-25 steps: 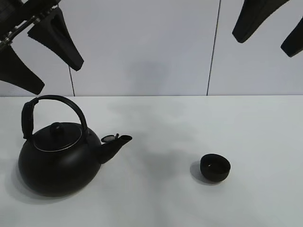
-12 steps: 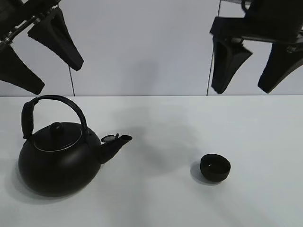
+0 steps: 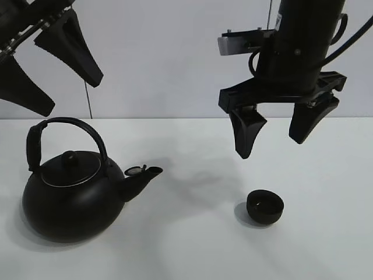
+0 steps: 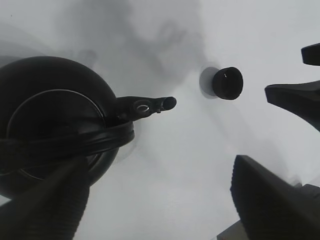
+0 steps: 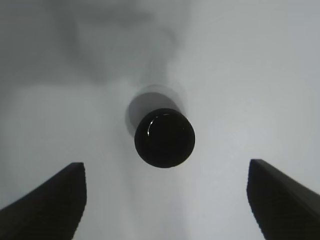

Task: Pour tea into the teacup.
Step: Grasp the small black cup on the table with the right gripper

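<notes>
exterior high view: the teacup (image 3: pixel 264 207) sits upright on the white table (image 3: pixel 192 251), right of centre and well apart from the kettle (image 3: pixel 70 198), whose spout points toward it. the right claw (image 3: pixel 271 146) hangs just above the cup without touching it, fingers spread wide and empty. in the right wrist view the cup lies between the two fingertips, lower than them. the left claw (image 3: pixel 69 96) is high at the far left, above the kettle's arched handle, also spread wide and holding nothing. the kettle stands upright with its lid on.
</notes>
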`<action>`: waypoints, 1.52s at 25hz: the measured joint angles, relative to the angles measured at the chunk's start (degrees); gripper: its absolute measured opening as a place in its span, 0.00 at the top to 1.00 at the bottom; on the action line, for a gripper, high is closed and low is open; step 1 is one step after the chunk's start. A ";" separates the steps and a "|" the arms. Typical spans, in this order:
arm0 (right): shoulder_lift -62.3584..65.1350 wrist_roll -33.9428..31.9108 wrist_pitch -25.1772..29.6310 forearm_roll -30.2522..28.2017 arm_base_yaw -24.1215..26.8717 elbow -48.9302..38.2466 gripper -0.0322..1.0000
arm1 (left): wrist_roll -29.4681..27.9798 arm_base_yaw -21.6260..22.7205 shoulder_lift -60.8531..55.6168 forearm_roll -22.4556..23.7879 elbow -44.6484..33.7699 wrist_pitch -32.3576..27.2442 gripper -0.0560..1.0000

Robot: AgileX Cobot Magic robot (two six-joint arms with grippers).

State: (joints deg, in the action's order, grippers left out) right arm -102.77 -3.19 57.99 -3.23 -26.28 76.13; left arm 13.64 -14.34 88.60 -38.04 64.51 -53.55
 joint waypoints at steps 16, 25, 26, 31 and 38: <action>-11.44 -0.13 -6.63 1.39 0.00 0.11 0.39 | 0.00 0.00 0.00 0.00 0.00 0.00 0.41; -12.57 -0.18 -9.24 3.23 0.00 -3.90 0.39 | 0.00 0.00 0.00 0.00 0.00 0.00 0.41; -12.57 -0.18 -9.72 3.23 0.00 -4.05 0.39 | 0.00 0.00 0.00 0.00 0.00 0.00 0.41; -12.76 -0.70 -11.76 3.23 0.00 -4.05 0.39 | 0.00 0.00 0.00 0.00 0.00 0.00 0.41; -14.16 -1.28 -12.52 4.12 0.00 -4.05 0.39 | 0.00 0.00 0.00 0.00 0.00 0.00 0.41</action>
State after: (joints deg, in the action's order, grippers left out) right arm -116.93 -4.47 45.46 0.89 -26.28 72.08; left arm 13.64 -14.34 88.60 -38.04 64.51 -53.55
